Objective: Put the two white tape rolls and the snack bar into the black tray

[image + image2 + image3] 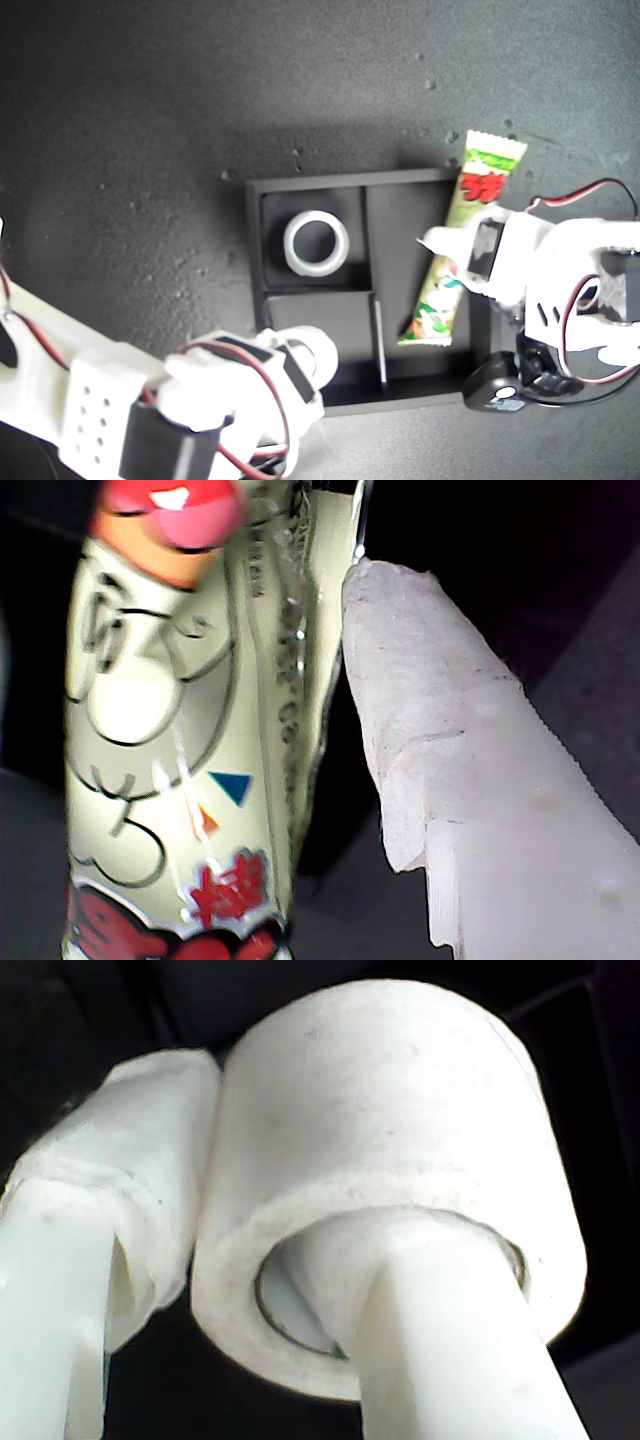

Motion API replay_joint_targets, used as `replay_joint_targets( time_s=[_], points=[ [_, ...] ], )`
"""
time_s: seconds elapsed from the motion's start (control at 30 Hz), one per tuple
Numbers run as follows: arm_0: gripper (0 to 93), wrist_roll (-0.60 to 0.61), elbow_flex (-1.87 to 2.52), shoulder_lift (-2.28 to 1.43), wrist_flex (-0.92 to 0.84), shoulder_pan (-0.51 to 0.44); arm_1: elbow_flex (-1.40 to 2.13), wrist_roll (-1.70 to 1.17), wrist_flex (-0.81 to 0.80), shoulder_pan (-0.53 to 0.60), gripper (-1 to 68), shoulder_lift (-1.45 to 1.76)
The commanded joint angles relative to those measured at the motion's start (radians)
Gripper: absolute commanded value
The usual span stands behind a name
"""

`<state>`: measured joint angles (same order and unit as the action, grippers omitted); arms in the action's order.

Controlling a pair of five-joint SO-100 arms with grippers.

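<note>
Where the exterior view looks down on the dark desk (pixel 150 120), you find the black tray (pixel 255 240) with one white tape roll (pixel 316 243) lying flat in a small compartment. The snack bar (pixel 462 240) slants over the long compartment, its top end past the tray wall, my first gripper (pixel 462 262) at its middle.

First wrist view: one jaw touches the wrapper edge; whether it is clamped, you cannot tell.

Second wrist view: my second gripper (pixel 290 1260) grips the other tape roll (pixel 390 1110), one jaw through its hole.
</note>
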<state>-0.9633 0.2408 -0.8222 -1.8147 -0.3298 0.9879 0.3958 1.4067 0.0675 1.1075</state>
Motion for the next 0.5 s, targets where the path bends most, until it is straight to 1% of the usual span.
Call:
replay_joint_targets(
  time_s=[0.0,0.03,0.1,0.17,0.27,0.4,0.47],
  points=[
    [0.1,-0.006,-0.066,0.029,-0.015,-0.029,-0.176,0.025,0.13,0.023,34.7,0.018],
    [0.1,-0.006,-0.081,0.052,-0.015,-0.032,-0.255,0.037,0.175,0.025,33.1,0.017],
    [0.1,-0.008,-0.133,0.107,-0.015,-0.032,-0.423,0.086,0.252,0.025,26.8,0.009],
    [0.1,-0.005,-0.229,0.169,-0.015,-0.031,-0.583,0.13,0.287,0.032,20.9,0.009],
    [0.1,0.012,-0.322,0.209,-0.015,-0.021,-0.767,0.198,0.311,0.054,7.8,0.009],
    [0.1,0.02,-0.342,0.225,-0.015,-0.014,-0.933,0.324,0.393,0.055,2.5,0.009],
    [1.7,0.023,-0.341,0.242,-0.015,-0.014,-0.999,0.354,0.393,0.067,-0.1,0.012]
  ],
)
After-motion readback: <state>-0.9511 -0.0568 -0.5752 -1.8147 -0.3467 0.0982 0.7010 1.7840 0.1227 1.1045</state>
